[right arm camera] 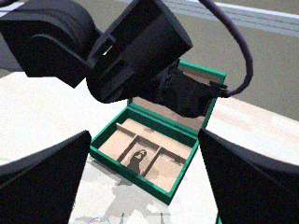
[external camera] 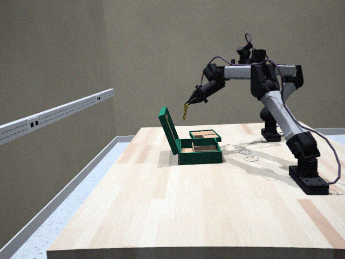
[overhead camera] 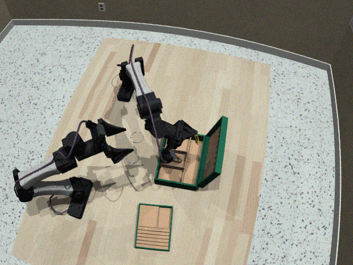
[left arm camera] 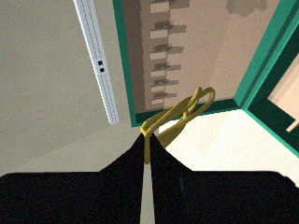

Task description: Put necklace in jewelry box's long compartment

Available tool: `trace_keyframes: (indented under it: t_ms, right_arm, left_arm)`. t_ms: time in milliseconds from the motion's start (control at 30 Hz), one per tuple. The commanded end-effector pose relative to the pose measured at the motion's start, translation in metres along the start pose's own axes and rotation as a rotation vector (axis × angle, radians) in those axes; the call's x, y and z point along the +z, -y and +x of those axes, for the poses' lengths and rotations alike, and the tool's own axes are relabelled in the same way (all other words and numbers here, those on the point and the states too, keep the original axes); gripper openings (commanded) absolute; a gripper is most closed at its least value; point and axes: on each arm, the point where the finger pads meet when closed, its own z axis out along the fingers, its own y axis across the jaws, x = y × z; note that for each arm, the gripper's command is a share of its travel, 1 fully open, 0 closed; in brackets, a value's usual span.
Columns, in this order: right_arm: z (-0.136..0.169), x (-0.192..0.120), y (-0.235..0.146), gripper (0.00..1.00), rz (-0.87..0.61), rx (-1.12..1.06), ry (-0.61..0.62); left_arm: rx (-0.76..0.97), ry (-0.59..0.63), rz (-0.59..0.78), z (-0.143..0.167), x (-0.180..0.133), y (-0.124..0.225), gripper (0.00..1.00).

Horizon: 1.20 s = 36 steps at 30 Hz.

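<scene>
My left gripper is shut on the gold necklace, which dangles in loops high above the table. In the top view it appears over the upper end of the long compartment. That compartment lies beside the hinge of the green jewelry box and looks empty. My right gripper is open and empty, above the bangles' area. One thin bangle and another bangle lie on the table outside the box.
The open lid stands up along the box's far side, close to the left gripper. Dividers split off several smaller compartments. A separate green-rimmed tray lies on the table beyond the box.
</scene>
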Motion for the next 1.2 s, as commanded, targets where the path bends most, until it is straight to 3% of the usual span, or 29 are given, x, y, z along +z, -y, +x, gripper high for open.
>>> trace_keyframes:
  t_ms: [0,400,800,1167]
  right_arm:
    - [-0.025,-0.001,0.001,1.00,-0.006,-0.003,0.039]
    - [-0.029,-0.001,0.002,1.00,0.000,-0.002,0.053]
    - [-0.029,-0.001,0.002,1.00,-0.001,-0.002,0.054]
    - [-0.029,-0.001,0.002,1.00,-0.001,-0.002,0.054]
  left_arm:
    - [-0.079,0.051,-0.072,0.006,-0.008,-0.026,0.00]
    - [-0.033,0.024,-0.039,0.012,0.008,0.004,0.00]
    - [-0.056,0.036,-0.056,0.011,0.004,-0.007,0.00]
    - [-0.043,0.030,-0.046,0.023,0.025,0.030,0.00]
